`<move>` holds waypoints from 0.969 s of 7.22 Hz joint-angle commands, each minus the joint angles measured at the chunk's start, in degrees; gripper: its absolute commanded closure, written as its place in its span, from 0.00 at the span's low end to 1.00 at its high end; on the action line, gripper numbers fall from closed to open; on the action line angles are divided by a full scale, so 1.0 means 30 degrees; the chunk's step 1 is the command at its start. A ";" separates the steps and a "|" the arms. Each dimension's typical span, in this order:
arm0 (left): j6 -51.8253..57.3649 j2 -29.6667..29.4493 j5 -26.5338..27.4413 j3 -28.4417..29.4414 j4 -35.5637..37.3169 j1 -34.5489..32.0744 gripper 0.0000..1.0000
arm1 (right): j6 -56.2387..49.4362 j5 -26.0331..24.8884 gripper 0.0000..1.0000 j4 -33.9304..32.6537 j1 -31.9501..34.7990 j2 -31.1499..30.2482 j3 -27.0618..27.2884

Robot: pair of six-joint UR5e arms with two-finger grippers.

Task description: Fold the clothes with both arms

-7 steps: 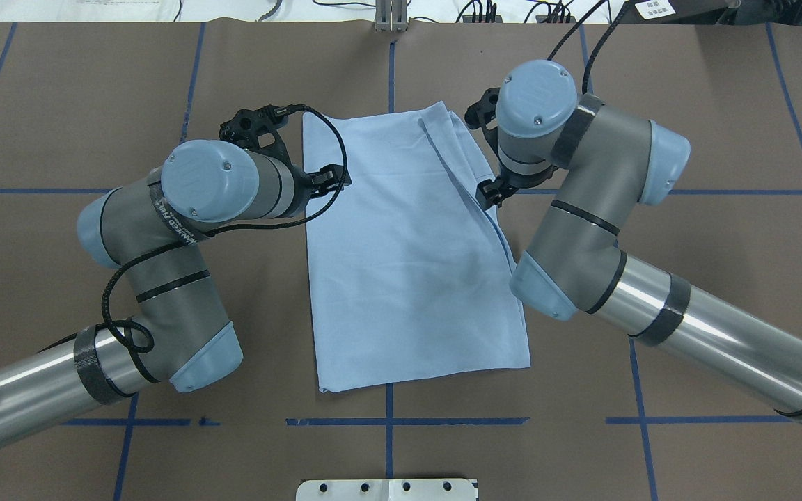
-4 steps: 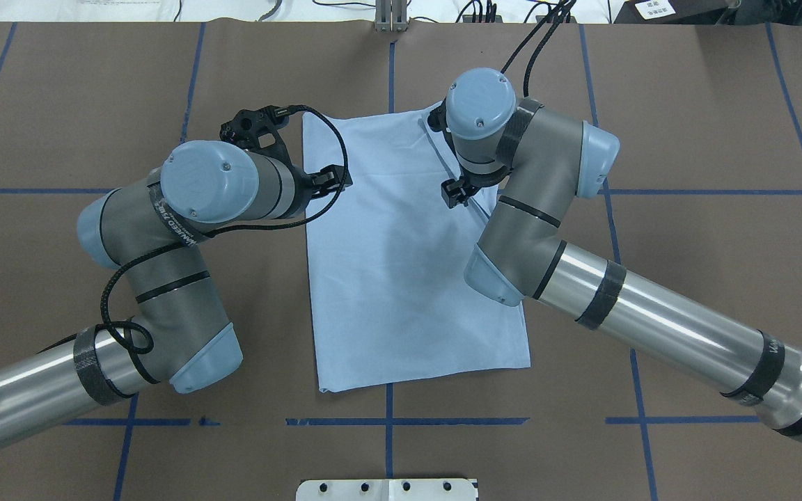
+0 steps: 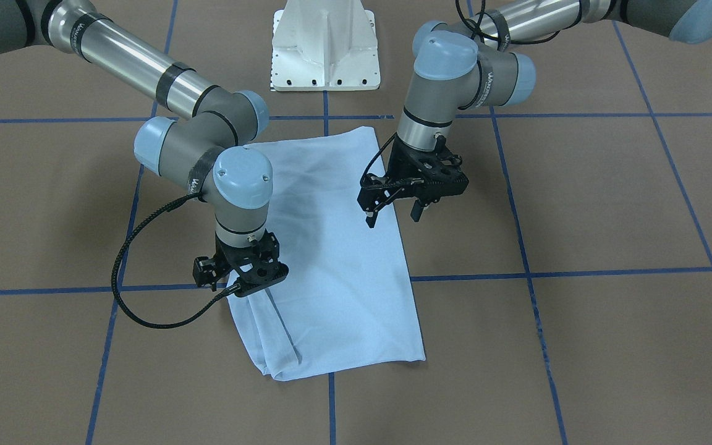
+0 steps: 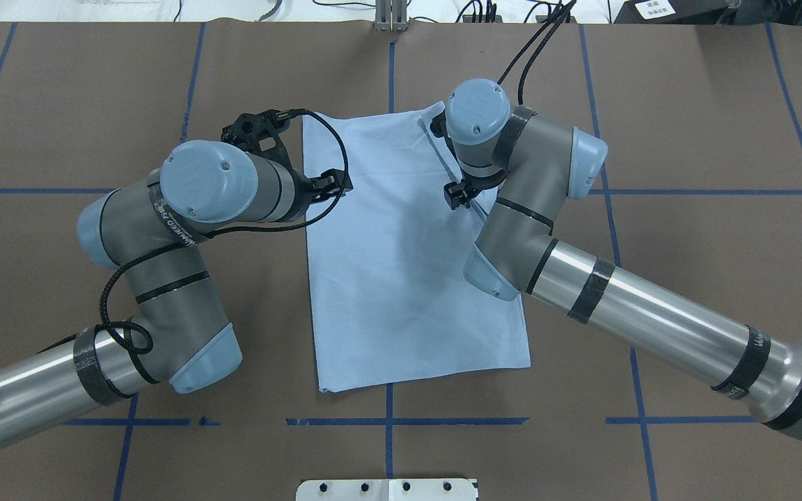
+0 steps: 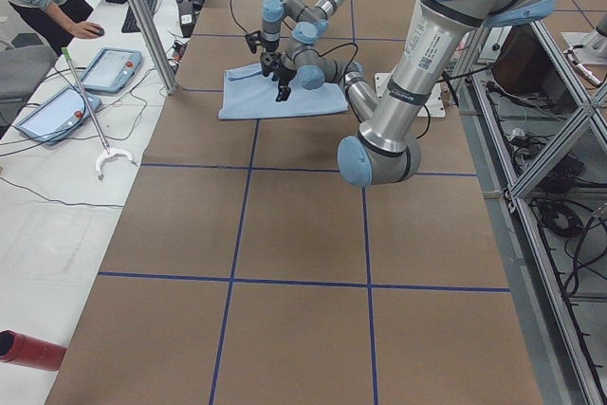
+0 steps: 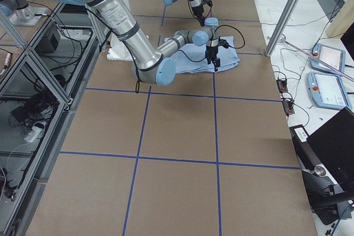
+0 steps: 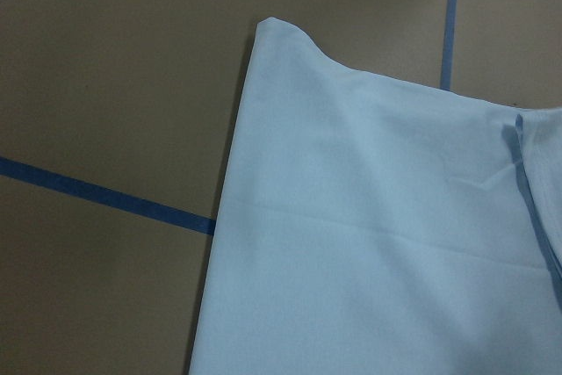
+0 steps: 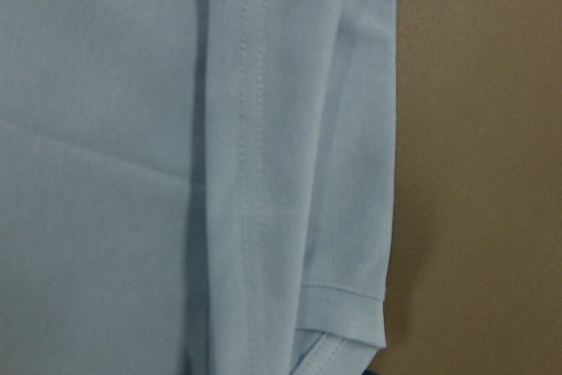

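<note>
one folded t-shirt (image 4: 408,292) flat, long axis near-to-far across table (image 4: 721,104)

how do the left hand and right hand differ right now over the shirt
The left hand is open, its fingers spread and in plain sight; on the right hand they are hidden beneath its body. The left hand hangs over the T-shirt's plain edge, the right hand over the opposite, seamed edge, seemingly lower. Both are black and point down at the T-shirt.

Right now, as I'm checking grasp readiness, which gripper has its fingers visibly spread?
The left gripper: its two fingers stand apart above the T-shirt's plain edge. The right gripper's fingers are hidden under its wrist.
</note>
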 commanded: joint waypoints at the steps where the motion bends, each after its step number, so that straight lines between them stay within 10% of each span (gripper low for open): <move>1: -0.0021 -0.0032 0.0011 0.0032 -0.0043 0.0017 0.00 | -0.0171 -0.0001 0.00 0.0041 0.0316 -0.0098 -0.0236; 7: -0.0050 -0.0120 -0.0018 -0.0056 0.0045 0.0193 0.00 | -0.1931 0.0758 0.00 0.0274 0.2164 0.0279 -0.0911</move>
